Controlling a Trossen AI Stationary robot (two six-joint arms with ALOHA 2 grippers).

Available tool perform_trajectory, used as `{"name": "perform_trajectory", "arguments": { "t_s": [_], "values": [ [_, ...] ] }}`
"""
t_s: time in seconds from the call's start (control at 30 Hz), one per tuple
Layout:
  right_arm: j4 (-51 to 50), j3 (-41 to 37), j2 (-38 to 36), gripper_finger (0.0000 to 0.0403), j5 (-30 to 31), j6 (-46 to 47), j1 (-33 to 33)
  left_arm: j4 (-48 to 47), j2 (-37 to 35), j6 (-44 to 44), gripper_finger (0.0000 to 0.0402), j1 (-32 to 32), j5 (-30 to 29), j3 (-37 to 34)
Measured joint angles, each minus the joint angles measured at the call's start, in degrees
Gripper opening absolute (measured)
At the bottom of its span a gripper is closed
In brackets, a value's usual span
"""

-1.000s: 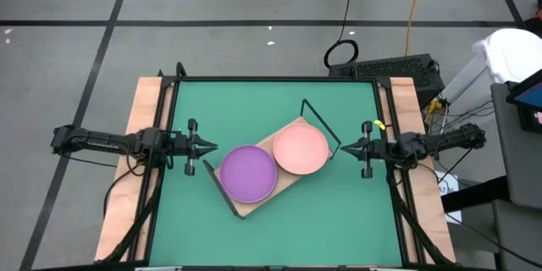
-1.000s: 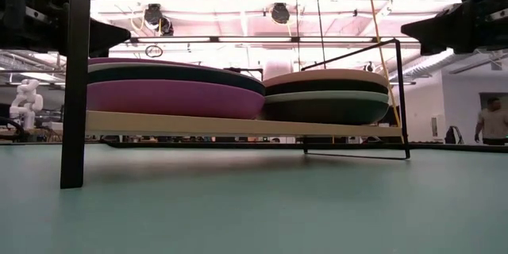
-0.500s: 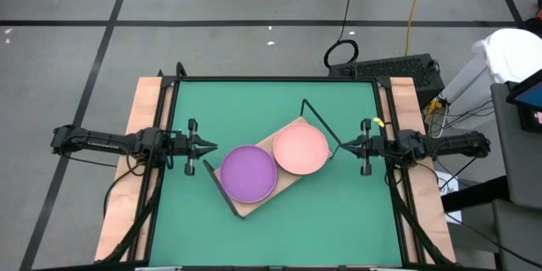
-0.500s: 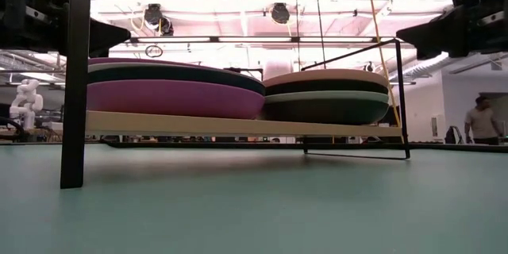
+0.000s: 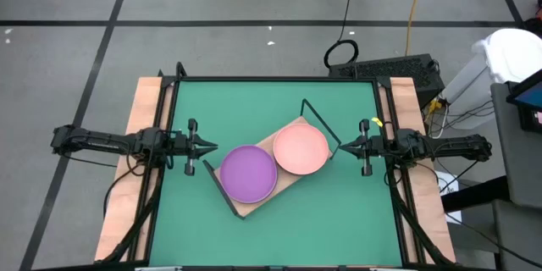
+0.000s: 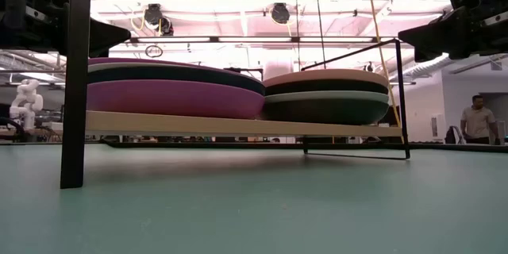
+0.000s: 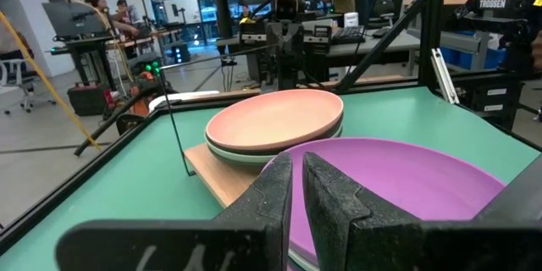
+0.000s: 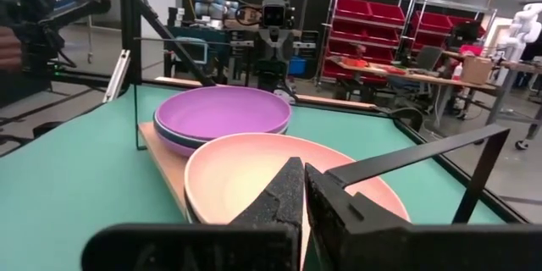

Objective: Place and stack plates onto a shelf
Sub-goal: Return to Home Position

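One green table (image 5: 271,229) carries everything. Slantwise at its middle lies the wooden shelf (image 5: 284,182), and on it two stacks of plates sit touching side by side. A purple plate (image 5: 247,173) tops the stack nearer the left arm and a pink plate (image 5: 300,149) tops the other, with darker plates showing beneath both. The left gripper (image 5: 212,146) hovers at the table's left edge and the right gripper (image 5: 343,146) at its right edge, each closed on nothing and apart from the plates.

Both arms stretch level toward each other, left tool (image 5: 207,146) and right tool (image 5: 343,146) well apart (fingers closed).
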Motion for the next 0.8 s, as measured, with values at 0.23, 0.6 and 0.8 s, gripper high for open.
{"name": "perform_trajectory", "arguments": {
  "t_s": [0.23, 0.6, 0.8],
  "values": [
    [-0.24, 0.0, 0.0, 0.0, -1.55, 0.66, -0.05, 0.0, 0.0, 0.13, 0.0039, 0.0, 0.0, 0.0],
    [-0.17, 0.0, 0.02, 0.0, -1.46, 0.87, -0.05, -1.4, -1.03, 1.09, 0.0039, 3.98, 4.15, 0.04],
    [0.48, 0.0, 0.02, 0.0, -1.42, 0.87, -0.05, -1.43, -4.9, 0.17, 0.0039, 6.37, 5.67, 0.04]
  ]
}}
